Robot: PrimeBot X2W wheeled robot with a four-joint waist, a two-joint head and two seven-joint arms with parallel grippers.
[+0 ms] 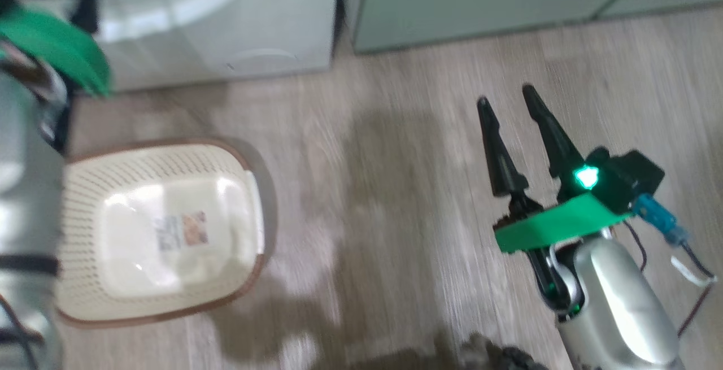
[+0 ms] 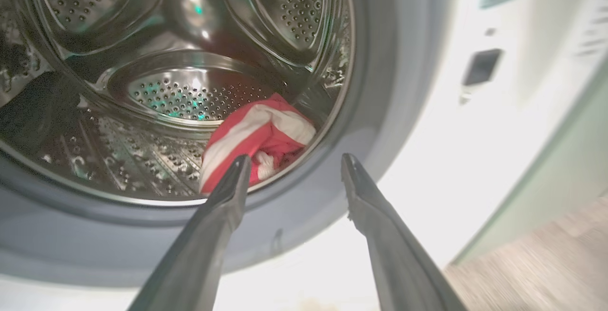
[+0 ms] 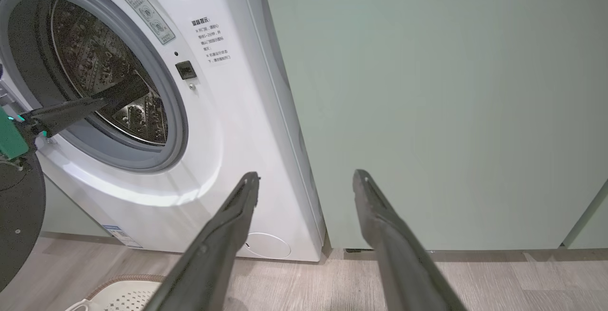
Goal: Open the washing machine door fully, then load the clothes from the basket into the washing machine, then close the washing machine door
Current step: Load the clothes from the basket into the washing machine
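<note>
The washing machine (image 3: 228, 126) stands with its round mouth uncovered. In the left wrist view the clothes (image 2: 256, 130), red with white stripes, lie in the steel drum (image 2: 190, 92) just behind the grey gasket (image 2: 375, 88). My left gripper (image 2: 294, 159) hovers open before the mouth's lower lip, holding nothing. Its fingers (image 3: 85, 107) point into the opening in the right wrist view. The basket (image 1: 85, 189) sits on the floor before the machine (image 1: 226, 31), only a label on its bottom. My right gripper (image 1: 505, 96) hangs open over the floor to the right. I cannot make out the door for certain.
Pale green cabinets (image 3: 427, 88) adjoin the machine's right side and reach the floor (image 1: 480, 3). Wooden flooring (image 1: 367, 189) spreads between the basket and my right arm. A dark fuzzy shape (image 1: 497, 356) lies at the bottom edge. The basket's corner (image 3: 118, 294) shows at the bottom left of the right wrist view.
</note>
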